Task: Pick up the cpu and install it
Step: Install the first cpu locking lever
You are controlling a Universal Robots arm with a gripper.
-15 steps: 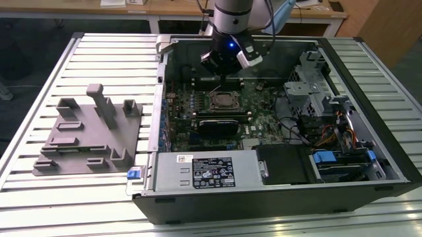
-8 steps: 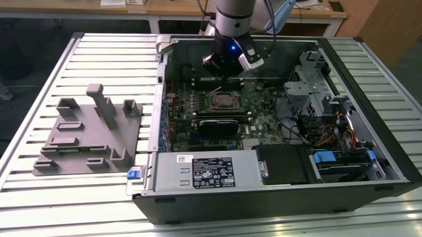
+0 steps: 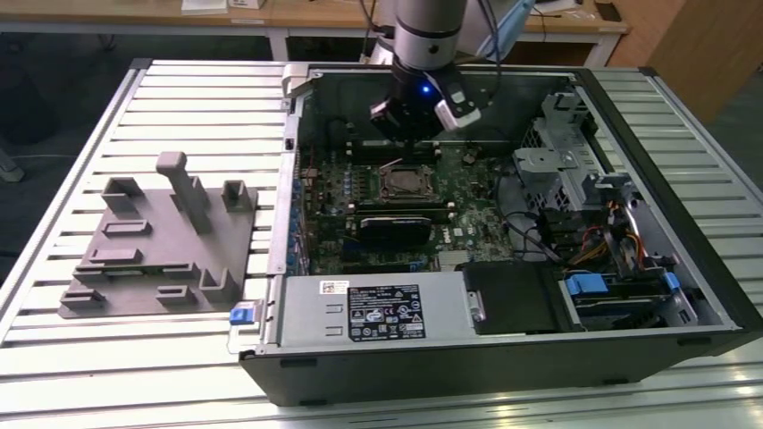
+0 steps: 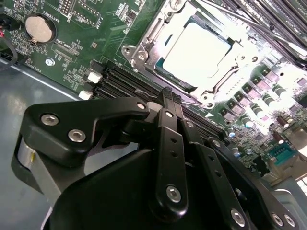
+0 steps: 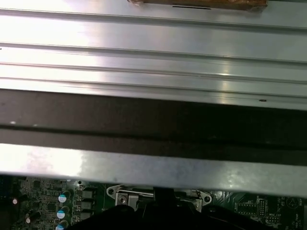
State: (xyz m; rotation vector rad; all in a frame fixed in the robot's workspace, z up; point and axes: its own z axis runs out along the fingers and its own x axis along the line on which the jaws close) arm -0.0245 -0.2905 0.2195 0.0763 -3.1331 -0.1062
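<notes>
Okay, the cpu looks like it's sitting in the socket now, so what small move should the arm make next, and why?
Probably lift straight up a little. The cpu appears seated inside the socket frame, and the gripper hangs just above it, so rising should avoid nudging the chip.

Exterior view: looks down from high up and a bit far away at the whole open computer case (image 3: 501,349) on the slatted table (image 3: 179,357).
Second wrist view: sits very close, looking past the gripper (image 4: 165,93) at the green board (image 4: 72,48).
First wrist view: very close too, facing the case wall (image 5: 153,167).
Shared: all three see the green board.
</notes>
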